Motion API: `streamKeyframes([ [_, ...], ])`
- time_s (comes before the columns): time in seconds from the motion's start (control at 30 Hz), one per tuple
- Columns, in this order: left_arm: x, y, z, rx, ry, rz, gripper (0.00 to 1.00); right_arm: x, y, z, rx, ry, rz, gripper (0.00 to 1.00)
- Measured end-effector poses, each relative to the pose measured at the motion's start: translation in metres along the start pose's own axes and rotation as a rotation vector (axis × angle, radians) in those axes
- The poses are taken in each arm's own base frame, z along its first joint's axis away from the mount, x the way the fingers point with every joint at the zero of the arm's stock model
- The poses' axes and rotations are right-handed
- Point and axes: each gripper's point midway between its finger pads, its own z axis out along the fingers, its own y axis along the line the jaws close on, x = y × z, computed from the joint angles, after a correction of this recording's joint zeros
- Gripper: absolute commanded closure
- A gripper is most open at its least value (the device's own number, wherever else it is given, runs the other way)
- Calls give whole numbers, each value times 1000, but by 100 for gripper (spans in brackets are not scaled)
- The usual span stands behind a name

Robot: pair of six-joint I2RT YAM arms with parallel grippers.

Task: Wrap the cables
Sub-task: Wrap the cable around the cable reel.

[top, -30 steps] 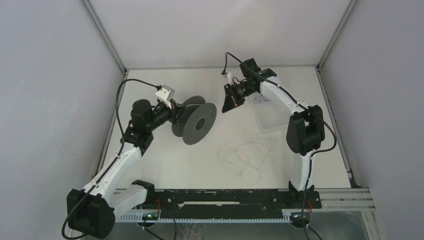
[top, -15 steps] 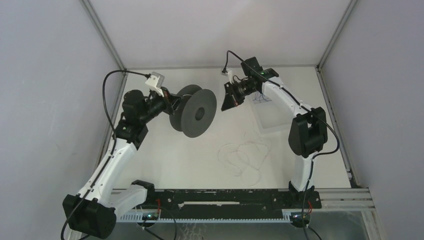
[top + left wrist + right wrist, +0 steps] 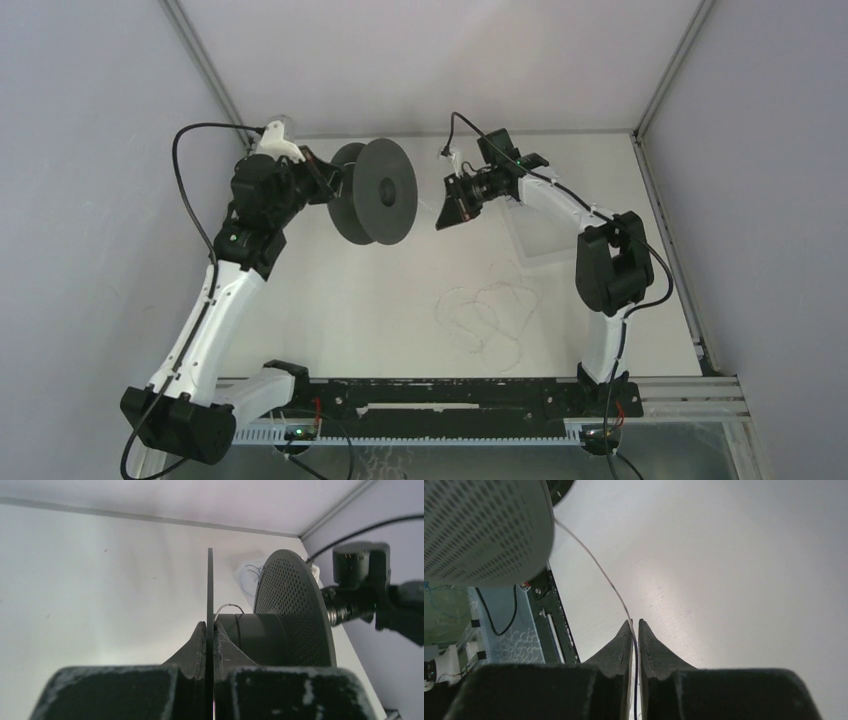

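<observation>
My left gripper (image 3: 335,186) holds the black spool (image 3: 375,192) in the air at the back left. In the left wrist view its fingertips (image 3: 210,626) are shut on the spool's thin near flange (image 3: 210,580), edge-on, and a short bit of the cable (image 3: 229,608) arches over the hub. My right gripper (image 3: 447,208) hovers just right of the spool, pointing at it. In the right wrist view the thin whitish cable (image 3: 594,562) runs from the perforated flange (image 3: 479,525) down between the fingertips (image 3: 635,623), which stand a narrow slit apart. The rest of the cable lies in loose loops (image 3: 495,315) on the table.
A clear tray (image 3: 535,235) with a tangle of thin blue wire (image 3: 522,197) lies under the right arm's forearm. Enclosure walls close in on the left, back and right. A black rail (image 3: 450,395) with the arm bases runs along the near edge.
The left arm has raised the spool and carried it back and left, turning it more upright. The right gripper has shifted slightly toward the spool, and its jaws have stayed as they were.
</observation>
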Motion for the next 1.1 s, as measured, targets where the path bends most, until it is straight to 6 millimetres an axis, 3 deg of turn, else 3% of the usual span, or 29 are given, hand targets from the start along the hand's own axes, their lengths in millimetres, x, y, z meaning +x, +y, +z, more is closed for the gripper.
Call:
streamKeyframes([
  [0.13,-10,16,3,-108,-12,-61,100,15,2,15,-15,23,34,85],
  [0.27,-17,31,6,-206,-21,-97,100,30,18,37,-52,57,34,85],
  [0.43,-22,50,6,-323,-45,-114,100,52,48,64,-119,114,22,85],
  [0.57,-24,67,6,-414,-62,-116,100,58,80,74,-171,136,-14,85],
  [0.83,-25,85,5,-507,-87,-95,100,48,137,72,-258,136,-115,86],
  [0.93,-26,86,8,-517,-112,-52,100,30,150,64,-263,115,-143,86],
  [1.1,-3,81,16,-521,-88,68,100,-4,172,47,-263,61,-203,87],
])
